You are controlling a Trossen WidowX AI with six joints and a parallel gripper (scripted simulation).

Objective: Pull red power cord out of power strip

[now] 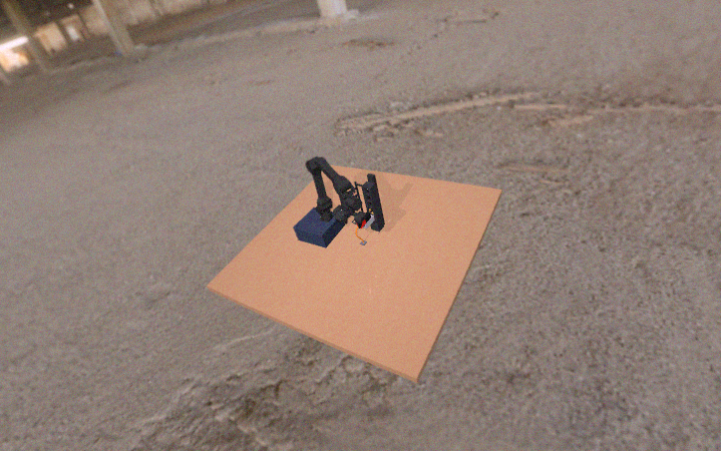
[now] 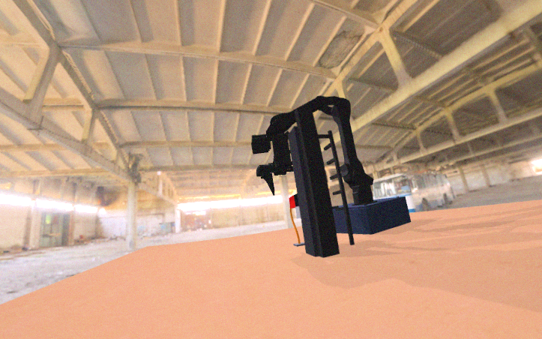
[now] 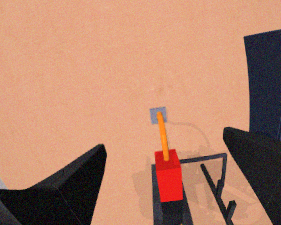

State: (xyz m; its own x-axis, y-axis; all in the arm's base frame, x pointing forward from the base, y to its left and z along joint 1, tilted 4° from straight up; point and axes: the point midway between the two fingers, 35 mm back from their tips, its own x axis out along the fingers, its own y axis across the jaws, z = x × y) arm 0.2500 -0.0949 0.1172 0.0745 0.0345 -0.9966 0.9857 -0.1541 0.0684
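Observation:
My gripper (image 3: pixel 164 141) is open. Its fingers stand wide on either side of the red plug (image 1: pixel 363 224) (image 2: pixel 292 201) (image 3: pixel 169 183) in the wrist view, with room between them and the plug. In the exterior view, one finger (image 2: pixel 269 183) hangs above and left of the plug. The orange cord (image 2: pixel 294 223) (image 3: pixel 163 136) runs from the plug down to a small grey plate (image 1: pixel 362 242) (image 3: pixel 154 116). The black power strip (image 1: pixel 374 204) (image 2: pixel 314 193) stands upright. The plug's black end is close by the strip; whether its prongs are in a socket cannot be told.
A thin black rack (image 2: pixel 339 181) (image 3: pixel 206 175) with pegs stands beside the strip, between it and the arm's dark blue base box (image 1: pixel 318 228) (image 2: pixel 375 217) (image 3: pixel 265 74). The orange-brown board (image 1: pixel 352 296) (image 2: pixel 222 286) (image 3: pixel 65 64) lies beneath everything.

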